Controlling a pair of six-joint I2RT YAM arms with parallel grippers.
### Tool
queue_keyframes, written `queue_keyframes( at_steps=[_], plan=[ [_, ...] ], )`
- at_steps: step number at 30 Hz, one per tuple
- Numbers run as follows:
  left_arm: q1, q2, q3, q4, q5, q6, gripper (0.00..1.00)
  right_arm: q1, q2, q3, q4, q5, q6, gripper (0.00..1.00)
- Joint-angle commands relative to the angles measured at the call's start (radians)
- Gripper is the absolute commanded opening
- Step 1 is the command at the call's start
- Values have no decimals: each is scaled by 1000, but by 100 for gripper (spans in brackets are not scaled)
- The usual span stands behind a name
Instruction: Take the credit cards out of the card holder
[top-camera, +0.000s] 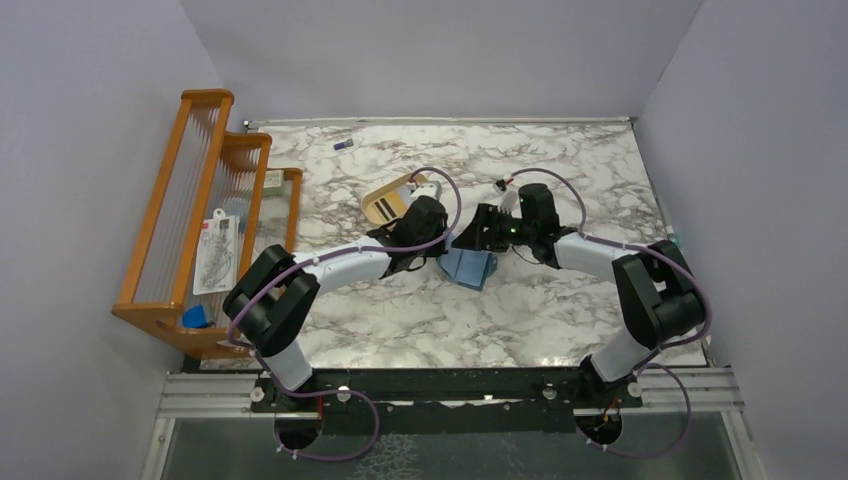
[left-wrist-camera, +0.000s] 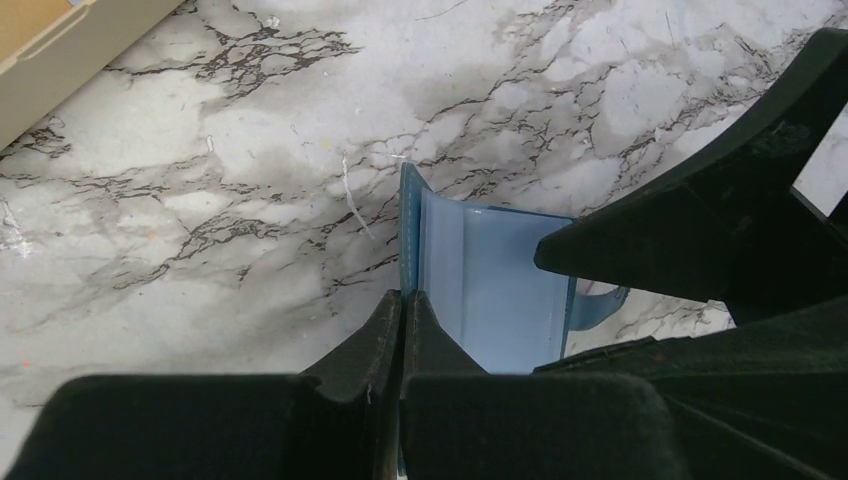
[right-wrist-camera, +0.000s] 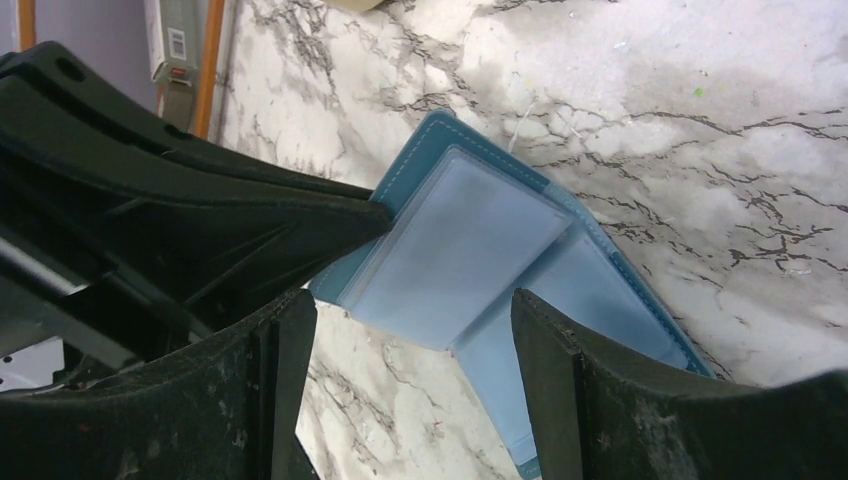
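The teal-blue card holder (top-camera: 470, 266) is held open above the marble table between both arms. In the left wrist view my left gripper (left-wrist-camera: 403, 297) is shut on the upright edge of its teal cover (left-wrist-camera: 409, 225), with a pale blue pocket (left-wrist-camera: 495, 295) to the right. In the right wrist view my right gripper (right-wrist-camera: 413, 305) is open just above the open card holder (right-wrist-camera: 470, 245), touching nothing. The left gripper's fingers (right-wrist-camera: 250, 225) clamp its left edge. The pockets look pale blue; no credit card shows clearly in them.
A tan tray (top-camera: 393, 200) holding something tan with dark stripes sits just behind the left gripper (top-camera: 438, 252); its corner shows in the left wrist view (left-wrist-camera: 50, 45). A wooden rack (top-camera: 200, 220) stands along the left edge. A small purple item (top-camera: 343, 145) lies at the back.
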Motion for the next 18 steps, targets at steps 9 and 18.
queue_keyframes(
  at_steps=[9, 18],
  plan=[
    [-6, -40, 43, -59, -32, 6, 0, 5, 79, 18, -36, 58, -21, 76],
    [-6, -70, 63, -81, -35, 9, 0, 5, 123, -1, -28, 61, -8, 77]
  ],
)
